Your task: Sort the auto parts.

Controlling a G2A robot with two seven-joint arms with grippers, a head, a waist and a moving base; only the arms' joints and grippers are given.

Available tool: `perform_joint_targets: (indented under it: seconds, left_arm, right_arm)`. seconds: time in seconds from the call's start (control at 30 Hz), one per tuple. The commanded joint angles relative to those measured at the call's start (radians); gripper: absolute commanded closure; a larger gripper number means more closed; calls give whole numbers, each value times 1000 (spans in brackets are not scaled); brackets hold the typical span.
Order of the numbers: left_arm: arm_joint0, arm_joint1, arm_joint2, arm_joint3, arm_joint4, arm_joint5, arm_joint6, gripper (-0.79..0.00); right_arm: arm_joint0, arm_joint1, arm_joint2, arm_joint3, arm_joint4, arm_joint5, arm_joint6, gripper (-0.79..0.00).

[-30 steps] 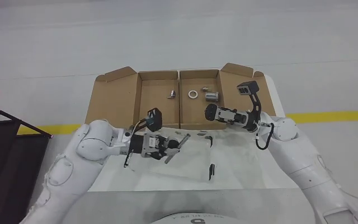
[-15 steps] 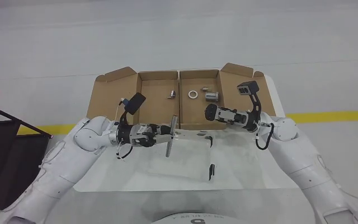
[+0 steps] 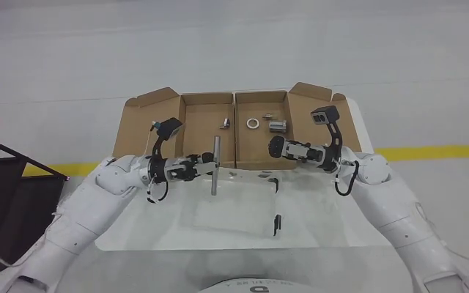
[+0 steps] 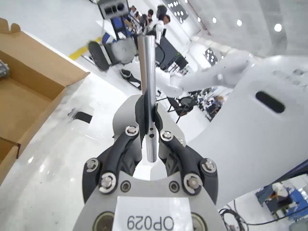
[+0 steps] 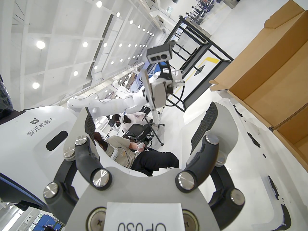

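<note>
the open cardboard box (image 3: 199, 139) has two compartments: the left one holds one small metal part (image 3: 225, 123), the right one a metal block (image 3: 277, 126), a white ring (image 3: 252, 123) and a tiny piece (image 3: 267, 115). small black patches mark the white table (image 3: 220, 220). the right gripper (image 3: 275, 146) hangs at the right compartment's near wall, jaws spread. the left gripper (image 3: 208, 164) pinches a slim shiny metal rod (image 3: 215, 176) across the left compartment's near wall.

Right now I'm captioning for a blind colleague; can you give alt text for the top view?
The left gripper holds a metal rod at the front edge of an open cardboard box. The right gripper hangs over the front of the box's right compartment, which holds small parts.
</note>
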Motion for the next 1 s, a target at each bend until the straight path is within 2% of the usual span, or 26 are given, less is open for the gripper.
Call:
perform_joint_targets:
  seconds: [0.0, 0.33, 0.43, 0.5, 0.57, 0.67, 0.77, 0.87, 0.97]
  left_arm:
    - [2, 0, -1, -4, 0, -2, 2, 0]
    - [2, 0, -1, -4, 0, -2, 2, 0]
    - [13, -5, 0, -40, -10, 44, 36, 0]
    - [14, -6, 11, -77, -173, 83, -24, 0]
    - [4, -4, 5, -95, -409, 149, -148, 0]
    - [-1, -7, -38, -99, -755, 340, -339, 0]
    - [7, -24, -93, -26, -990, 512, -512, 0]
    - [7, -47, -101, 46, -1154, 634, -632, 0]
    - [-23, -76, -88, 121, -1273, 748, -662, 0]
  right_arm:
    - [0, 0, 0, 0, 0, 0, 0, -785]
    - [0, 0, 0, 0, 0, 0, 0, -785]
    - [0, 0, 0, 0, 0, 0, 0, -785]
    - [0, 0, 0, 0, 0, 0, 0, -785]
    - [0, 0, 0, 0, 0, 0, 0, -785]
    - [0, 0, 0, 0, 0, 0, 0, -785]
    - [0, 0, 0, 0, 0, 0, 0, -785]
    - [0, 0, 0, 0, 0, 0, 0, -785]
    - [0, 0, 0, 0, 0, 0, 0, -785]
